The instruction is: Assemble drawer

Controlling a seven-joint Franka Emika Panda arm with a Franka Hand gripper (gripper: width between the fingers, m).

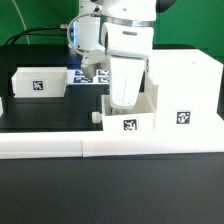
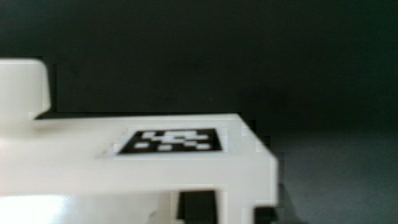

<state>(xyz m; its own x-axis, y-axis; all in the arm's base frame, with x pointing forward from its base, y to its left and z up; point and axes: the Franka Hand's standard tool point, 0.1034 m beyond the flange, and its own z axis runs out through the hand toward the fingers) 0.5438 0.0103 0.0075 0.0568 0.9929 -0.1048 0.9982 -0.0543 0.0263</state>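
Observation:
A small white open drawer with a marker tag on its front stands mid-table, a little knob on its side toward the exterior view's left. My gripper reaches down into it, fingertips hidden behind its wall. In the wrist view the drawer's tagged white panel fills the lower left of the frame. Two dark fingers straddle a thin white wall there, and the gripper looks shut on that wall. The large white drawer box, also tagged, stands just to the exterior view's right of the drawer.
Another small white tagged drawer part lies at the exterior view's left. The marker board lies behind the arm. A white raised border runs across the table, with more dark tabletop in front of it.

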